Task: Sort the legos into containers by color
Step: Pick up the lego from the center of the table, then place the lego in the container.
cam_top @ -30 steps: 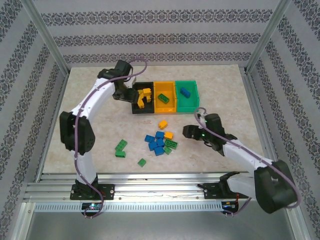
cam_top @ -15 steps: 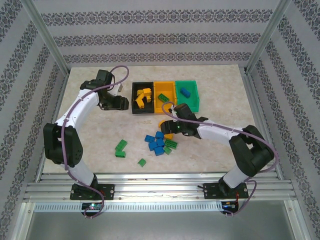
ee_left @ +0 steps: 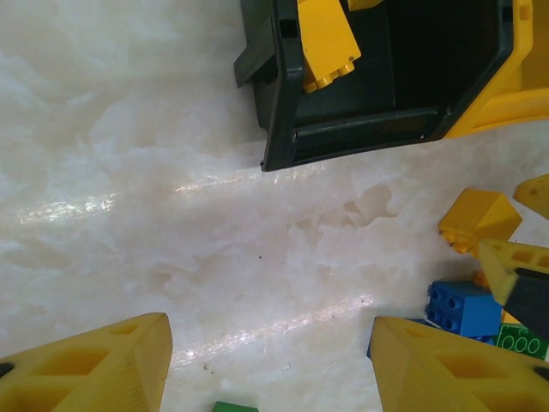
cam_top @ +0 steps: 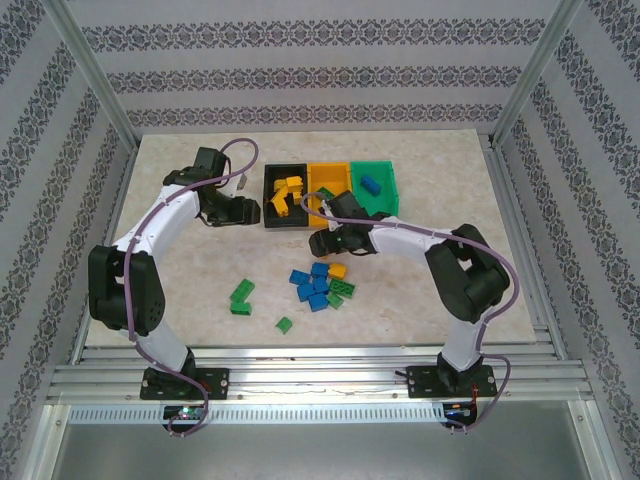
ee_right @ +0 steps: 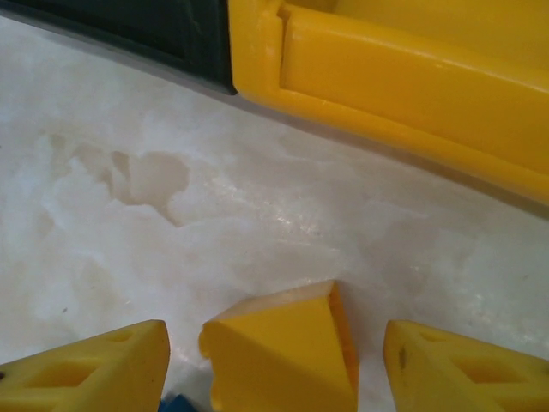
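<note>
Three joined bins stand at the back: black (cam_top: 283, 215), orange-yellow (cam_top: 330, 212), green (cam_top: 385, 205). Yellow legos (cam_top: 288, 192) lie in the black bin, a green lego (cam_top: 325, 195) in the orange-yellow one, a blue lego (cam_top: 371, 184) in the green one. My right gripper (cam_top: 322, 243) is open just in front of the bins, its fingers (ee_right: 94, 369) either side of a yellow lego (ee_right: 279, 352) on the table, with gaps on both sides. My left gripper (cam_top: 255, 210) hangs open left of the black bin (ee_left: 343, 129), only bare table between its fingers (ee_left: 94, 369).
A loose pile of blue legos (cam_top: 313, 286) with one yellow (cam_top: 337, 270) and two green (cam_top: 343, 290) lies mid-table. Three more green legos (cam_top: 242, 296) (cam_top: 285, 324) lie nearer the front. Metal posts and patterned walls enclose the table.
My right arm swung from the right side across to the yellow lego in front of the bins. My left gripper drew back from over the black bin to its left side.
</note>
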`<state>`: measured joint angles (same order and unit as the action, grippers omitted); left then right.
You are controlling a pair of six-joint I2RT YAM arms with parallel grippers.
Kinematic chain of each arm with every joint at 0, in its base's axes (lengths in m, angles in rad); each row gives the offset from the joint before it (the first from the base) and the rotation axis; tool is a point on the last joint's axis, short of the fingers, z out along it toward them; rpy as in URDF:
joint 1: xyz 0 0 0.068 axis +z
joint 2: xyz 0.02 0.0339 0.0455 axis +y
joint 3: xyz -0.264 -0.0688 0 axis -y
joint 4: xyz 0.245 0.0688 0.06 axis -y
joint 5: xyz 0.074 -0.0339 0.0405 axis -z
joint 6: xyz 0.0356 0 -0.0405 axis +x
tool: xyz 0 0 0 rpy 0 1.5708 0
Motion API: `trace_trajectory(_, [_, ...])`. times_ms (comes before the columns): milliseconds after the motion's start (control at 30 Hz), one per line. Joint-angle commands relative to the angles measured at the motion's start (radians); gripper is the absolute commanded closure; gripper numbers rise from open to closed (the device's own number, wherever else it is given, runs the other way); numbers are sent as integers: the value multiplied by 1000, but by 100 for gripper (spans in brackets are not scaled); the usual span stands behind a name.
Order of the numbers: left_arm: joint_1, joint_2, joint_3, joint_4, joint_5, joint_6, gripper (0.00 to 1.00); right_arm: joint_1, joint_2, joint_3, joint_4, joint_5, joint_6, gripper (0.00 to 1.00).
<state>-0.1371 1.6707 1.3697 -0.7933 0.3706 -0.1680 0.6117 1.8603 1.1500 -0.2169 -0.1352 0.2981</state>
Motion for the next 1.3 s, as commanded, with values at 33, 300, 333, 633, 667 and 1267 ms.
trace_trajectory(33, [7,-31,-14,30,22,-24,37,15,61,51,-90,32,-39,37])
trace_trajectory(300, [15,-32,-18,43,38,-51,37,42,61,57,-115,68,-52,57])
trace_trajectory(333, [15,-35,-25,56,43,-61,37,41,62,59,-114,65,-49,59])
trace_trajectory(633, [34,-49,-229,232,138,-150,37,35,0,173,-163,24,-67,64])
trace_trajectory(667, [37,-60,-242,230,139,-144,37,31,6,201,-162,10,-66,64])
trace_trajectory(1267, [35,-202,-513,468,348,-368,33,10,330,756,-194,-32,13,36])
